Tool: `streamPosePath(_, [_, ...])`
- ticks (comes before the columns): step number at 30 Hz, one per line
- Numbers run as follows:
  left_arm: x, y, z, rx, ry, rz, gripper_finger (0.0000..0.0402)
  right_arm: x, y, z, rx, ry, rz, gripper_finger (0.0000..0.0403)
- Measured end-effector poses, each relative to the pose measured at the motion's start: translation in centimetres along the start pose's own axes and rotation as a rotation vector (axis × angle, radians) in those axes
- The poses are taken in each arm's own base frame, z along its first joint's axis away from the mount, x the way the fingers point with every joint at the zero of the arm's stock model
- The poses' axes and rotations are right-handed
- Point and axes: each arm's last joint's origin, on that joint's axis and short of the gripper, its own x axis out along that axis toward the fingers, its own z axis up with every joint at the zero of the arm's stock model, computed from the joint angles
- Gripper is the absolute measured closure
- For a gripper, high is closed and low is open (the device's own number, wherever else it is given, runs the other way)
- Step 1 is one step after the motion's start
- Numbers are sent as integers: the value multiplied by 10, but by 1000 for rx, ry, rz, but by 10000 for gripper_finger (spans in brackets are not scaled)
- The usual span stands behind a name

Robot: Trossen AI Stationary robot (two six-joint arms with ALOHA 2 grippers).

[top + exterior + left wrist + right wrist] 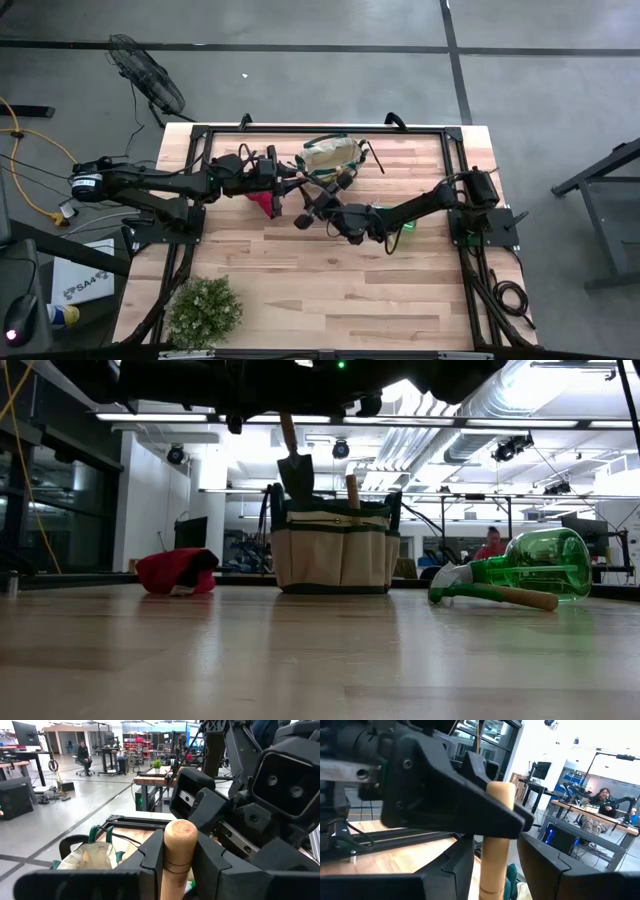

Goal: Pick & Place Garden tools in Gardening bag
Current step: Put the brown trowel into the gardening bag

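The beige gardening bag [335, 555] with green trim stands at the table's far middle [330, 155]. Another wooden handle [352, 490] sticks up out of it. A wooden-handled trowel [296, 472] hangs blade down over the bag's left rim. My left gripper [292, 183] is shut on the trowel's handle [178, 845]. My right gripper [318, 200] is level, facing the left one. Its open fingers stand on either side of the same handle [496, 855], with a gap showing on each side. My left gripper [177, 882] pinches the trowel's wooden handle just below its rounded free end [176, 870] between its two fingers. The fingers are level, come from the table's left and lie across the handle. The trowel hangs upright, blade down, clear of the table.
A green sprayer [540, 565] lies on its side right of the bag, with a wooden-handled tool [515, 597] in front of it. A red item [178, 572] lies left of the bag. A bushy plant [205, 310] stands at the near left corner.
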Motion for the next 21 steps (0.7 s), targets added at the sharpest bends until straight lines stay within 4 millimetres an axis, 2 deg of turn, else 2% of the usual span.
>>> streamPosePath(5, [0, 0, 0, -1, 2, 0, 336, 0, 0, -1, -6, 5, 0, 280])
streamPosePath(13, [0, 0, -1, 2, 13, 0, 336, 0, 0, -2, -23, 17, 1, 350])
streamPosePath(21, [0, 0, -1, 4, 15, -6, 336, 0, 0, -3, -28, 19, -4, 346])
